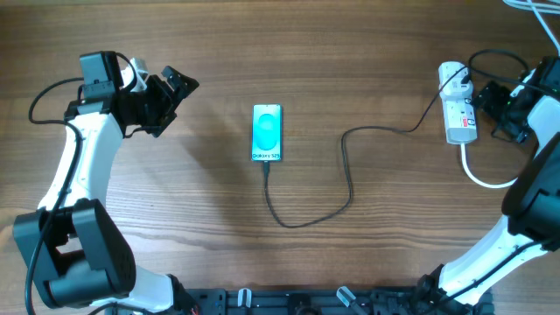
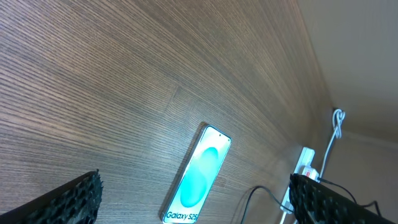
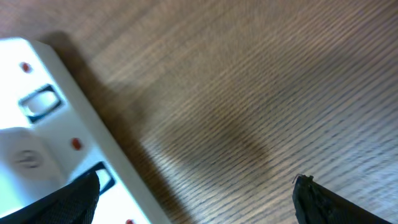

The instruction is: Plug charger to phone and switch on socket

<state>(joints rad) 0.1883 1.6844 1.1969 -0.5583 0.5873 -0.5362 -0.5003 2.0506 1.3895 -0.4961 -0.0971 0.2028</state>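
Observation:
The phone (image 1: 267,133) lies face up mid-table, its teal screen lit; it also shows in the left wrist view (image 2: 200,177). The thin black charger cable (image 1: 348,166) runs from the phone's near end in a loop across to the white socket (image 1: 457,112) at the far right, where its black plug sits. My left gripper (image 1: 178,101) hovers open well left of the phone, with nothing between its fingers (image 2: 74,199). My right gripper (image 1: 486,109) is open just beside the socket (image 3: 37,124); one finger (image 3: 68,202) overlaps the strip's edge near a rocker switch (image 3: 40,102).
A thick white cord (image 1: 481,179) curves from the socket toward the right arm's base. Another white cable (image 1: 542,17) hangs at the far right corner. Bare wood surrounds the phone.

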